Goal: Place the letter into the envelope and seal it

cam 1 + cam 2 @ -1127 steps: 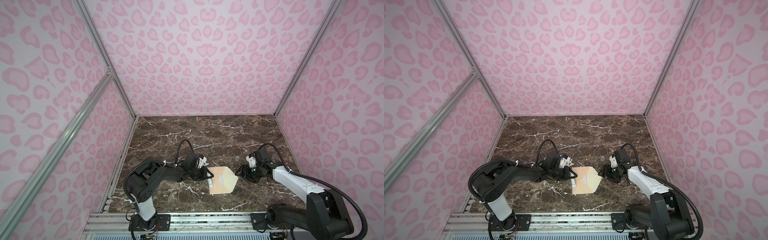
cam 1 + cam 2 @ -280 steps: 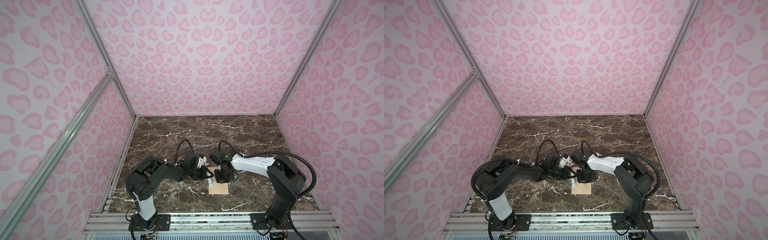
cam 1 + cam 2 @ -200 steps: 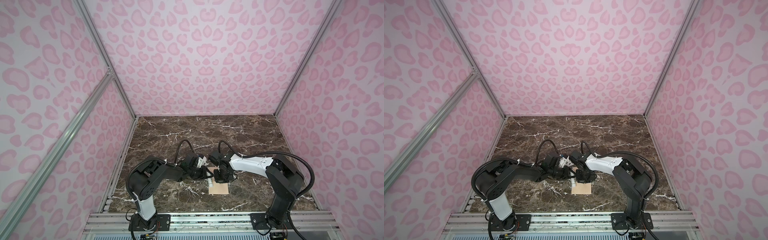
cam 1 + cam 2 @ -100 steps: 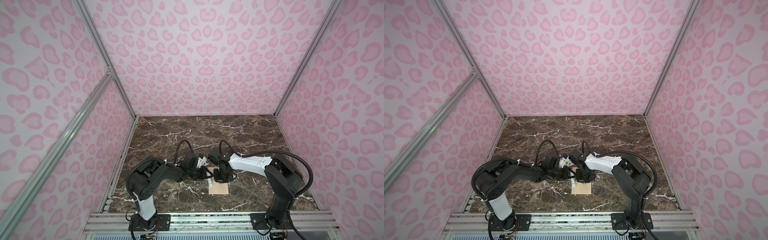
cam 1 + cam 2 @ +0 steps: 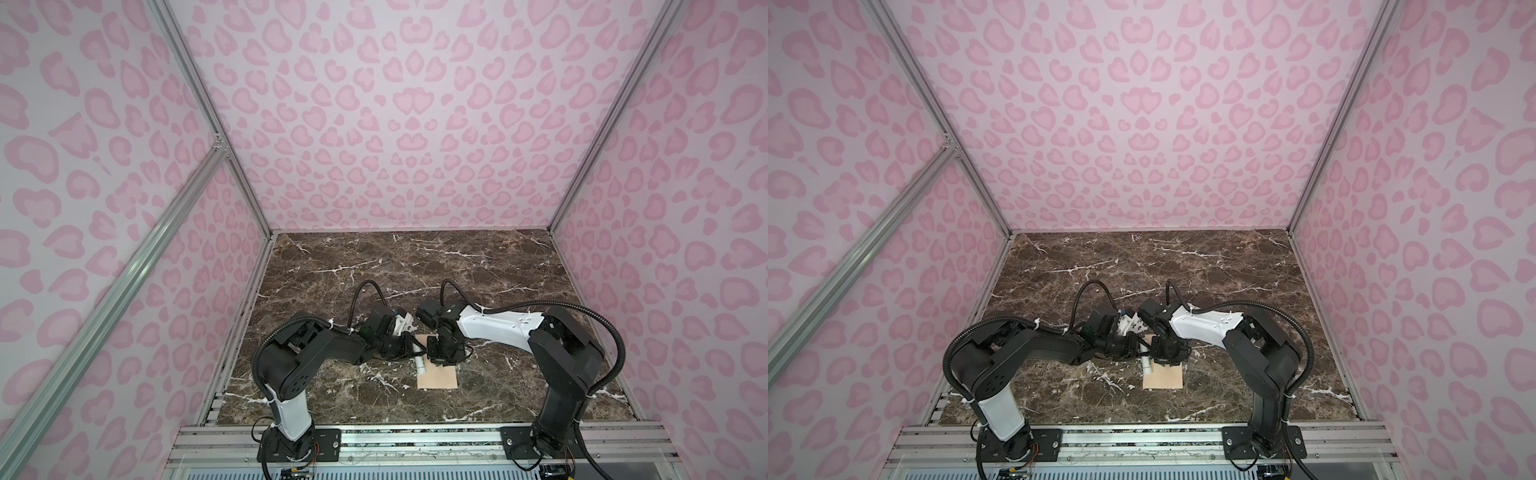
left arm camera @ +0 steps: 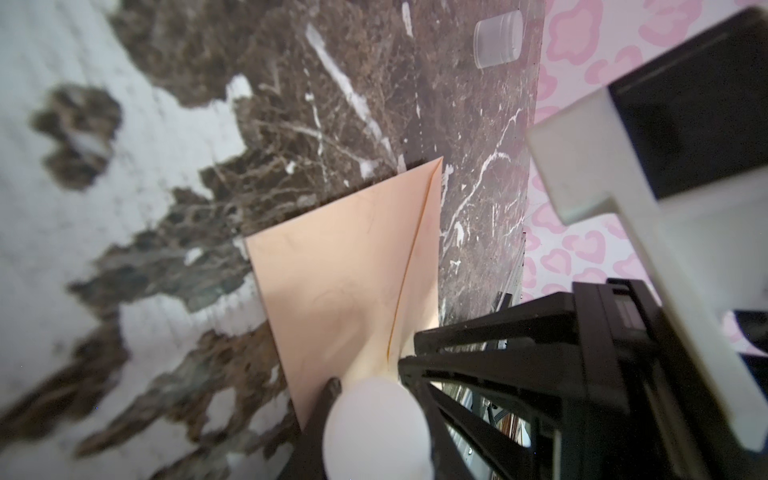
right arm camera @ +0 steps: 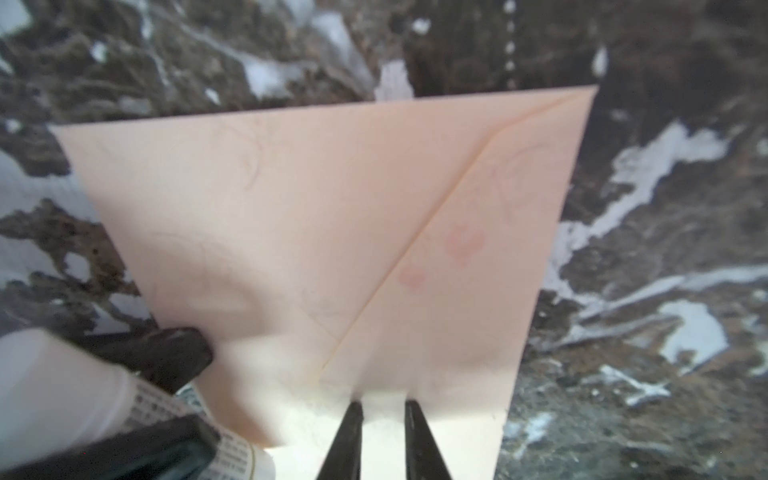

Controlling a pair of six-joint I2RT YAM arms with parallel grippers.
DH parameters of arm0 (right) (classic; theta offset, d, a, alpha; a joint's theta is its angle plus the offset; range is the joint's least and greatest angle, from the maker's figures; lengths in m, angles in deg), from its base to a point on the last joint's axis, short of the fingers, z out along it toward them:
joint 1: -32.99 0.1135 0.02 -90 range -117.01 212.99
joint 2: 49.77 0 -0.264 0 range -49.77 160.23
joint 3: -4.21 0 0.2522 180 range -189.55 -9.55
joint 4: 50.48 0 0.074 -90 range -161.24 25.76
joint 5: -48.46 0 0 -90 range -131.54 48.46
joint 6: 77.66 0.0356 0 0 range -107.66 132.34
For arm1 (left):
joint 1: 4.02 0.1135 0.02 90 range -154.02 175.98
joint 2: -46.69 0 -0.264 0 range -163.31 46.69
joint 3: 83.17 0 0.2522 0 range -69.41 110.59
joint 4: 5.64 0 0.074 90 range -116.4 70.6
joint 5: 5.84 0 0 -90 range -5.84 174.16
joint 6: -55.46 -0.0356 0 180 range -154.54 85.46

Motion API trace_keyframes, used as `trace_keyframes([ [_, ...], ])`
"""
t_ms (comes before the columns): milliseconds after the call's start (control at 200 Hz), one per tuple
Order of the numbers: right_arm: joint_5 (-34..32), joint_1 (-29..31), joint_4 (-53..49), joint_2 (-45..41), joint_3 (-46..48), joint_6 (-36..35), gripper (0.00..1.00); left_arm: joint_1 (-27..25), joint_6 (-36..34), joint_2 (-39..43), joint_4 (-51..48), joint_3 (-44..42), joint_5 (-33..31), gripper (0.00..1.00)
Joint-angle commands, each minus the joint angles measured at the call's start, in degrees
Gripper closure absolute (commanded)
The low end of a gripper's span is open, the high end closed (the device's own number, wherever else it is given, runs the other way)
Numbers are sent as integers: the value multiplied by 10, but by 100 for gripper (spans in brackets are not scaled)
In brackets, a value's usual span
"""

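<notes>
envelope [image 7: 291,199]: peach-tan paper, matte, rectangular, lying flat on the table [image 5: 415,270]. in both top views the envelope [image 5: 438,379] [image 5: 1165,379] shows as a small tan rectangle, partly under the two grippers. triangular flap folded down onto the body. one diagonal seam runs from a corner toward the middle, edges crisp. contents: letter not directly visible. two faint pink heart-shaped marks [image 7: 463,245] show through the paper beside the seam, along with thin curved lines too dim to read. right gripper [image 7: 382,409] stands over the middle of the envelope with its two narrow black fingertips [image 7: 347,444] down at the paper. a slim gap between them, nothing in it: jaws slightly parted, empty. left gripper [image 7: 183,399] sits at the left edge of the envelope, black jaws clamped on a white tube [image 7: 62,386]. the tube is a smooth plastic cylinder with a band of fine printed text round it, and its rounded pale end [image 6: 376,424] shows in the left wrist view. whether the tube touches the envelope i cannot tell. well apart from the envelope a small translucent cap [image 6: 496,37], a short cylinder, stands on the table. table surface: dark brown marble pattern, glossy, white veins. beyond it, walls [image 5: 395,124] of pale pink with darker pink heart-like spots, framed by aluminium rails [image 5: 232,158].
</notes>
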Motion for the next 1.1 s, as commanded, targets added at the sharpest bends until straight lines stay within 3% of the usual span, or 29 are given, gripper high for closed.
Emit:
trace_keyframes([
  [0, 36, -2, 140, 34, 31, -2, 83, 1, -13, 0, -18, -3, -11, 95],
  [170, 64, -22, 169, 15, 50, 12, 86, 1, -10, -4, -13, -2, -12, 95],
  [630, 63, -24, 188, 44, 30, 46, 87, 2, -5, -11, 2, -10, -11, 96],
  [855, 58, -23, 203, 49, 30, 64, 79, 1, -3, -13, 7, -10, -10, 96],
  [1095, 53, -22, 212, 52, 29, 73, 78, 1, -4, -10, 8, -10, -11, 96],
])
